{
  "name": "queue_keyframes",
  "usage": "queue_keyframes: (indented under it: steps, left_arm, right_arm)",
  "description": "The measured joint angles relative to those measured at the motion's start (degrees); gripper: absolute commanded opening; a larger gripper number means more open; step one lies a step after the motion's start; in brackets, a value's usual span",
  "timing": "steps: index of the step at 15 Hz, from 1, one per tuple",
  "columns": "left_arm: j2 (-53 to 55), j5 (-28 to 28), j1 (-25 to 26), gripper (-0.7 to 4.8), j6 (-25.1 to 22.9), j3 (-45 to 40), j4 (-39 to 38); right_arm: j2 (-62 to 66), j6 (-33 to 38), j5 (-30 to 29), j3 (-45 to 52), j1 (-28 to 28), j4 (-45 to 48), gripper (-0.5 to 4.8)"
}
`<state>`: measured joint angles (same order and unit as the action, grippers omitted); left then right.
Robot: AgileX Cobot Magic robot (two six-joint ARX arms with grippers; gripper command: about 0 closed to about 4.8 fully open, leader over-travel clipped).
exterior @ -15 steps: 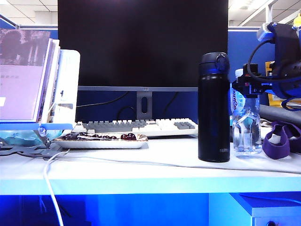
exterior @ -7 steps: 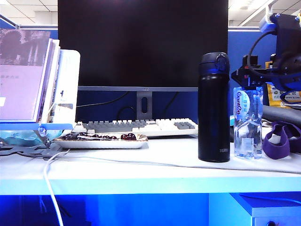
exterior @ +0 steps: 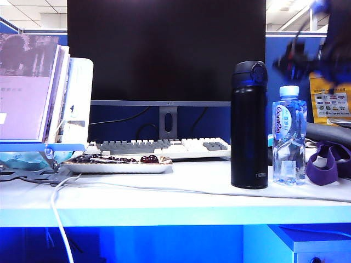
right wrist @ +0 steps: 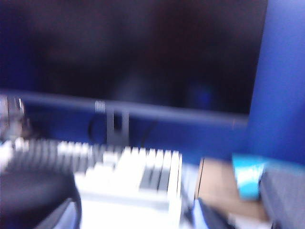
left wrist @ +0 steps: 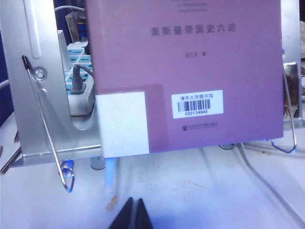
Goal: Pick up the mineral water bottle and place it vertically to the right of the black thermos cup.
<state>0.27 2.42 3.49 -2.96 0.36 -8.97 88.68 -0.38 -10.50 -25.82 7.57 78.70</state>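
The small clear plastic mineral water bottle (exterior: 289, 134) stands upright and free just right of the tall black thermos cup (exterior: 249, 125); it looks light, thin-walled and slippery, best gripped mid-body. The right hand (exterior: 307, 57) is a blur above it, holding nothing, its opening unreadable. The left hand (left wrist: 134, 215) is pinched shut, empty, beside the bookstand.

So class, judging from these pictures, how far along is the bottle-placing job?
Done: the mineral water bottle stands upright just right of the black thermos cup. In hand: nothing; the blurred right gripper is above the bottle, clear of it. The left gripper sits shut by a book stand. Left: apparently only retreating.

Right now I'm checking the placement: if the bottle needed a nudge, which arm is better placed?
The right. Its blurred gripper hangs just above the mineral water bottle, which stands upright to the right of the black thermos cup. The left gripper, jaws together, faces a purple book.
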Motion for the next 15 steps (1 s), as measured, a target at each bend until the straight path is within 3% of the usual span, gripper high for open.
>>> queue_keyframes:
  steps: [1,3,5,7,11,15]
  left_arm:
    - [0.0,0.0,0.0,-0.03,0.0,0.0,0.0]
    - [0.0,0.0,0.0,-0.03,0.0,0.0,0.0]
    - [0.0,0.0,0.0,-0.03,0.0,0.0,0.0]
    - [0.0,0.0,0.0,-0.03,0.0,0.0,0.0]
    - [0.0,0.0,0.0,-0.03,0.0,0.0,0.0]
    - [0.0,0.0,0.0,-0.03,0.0,0.0,0.0]
  right_arm:
    - [-2.2,0.0,0.0,0.0,0.0,-0.1,1.11]
    - [-8.9,-0.1,0.1,0.0,0.0,0.0,0.39]
    - [-15.8,-0.1,0.2,0.0,0.0,-1.5,0.38]
    - [-26.0,-0.1,0.3,0.0,0.0,-9.6,0.39]
    - [-48.9,-0.1,2.0,-0.3,0.0,-34.2,0.39]
    - [-72.6,-1.2,4.3,-0.3,0.0,-73.6,0.39]
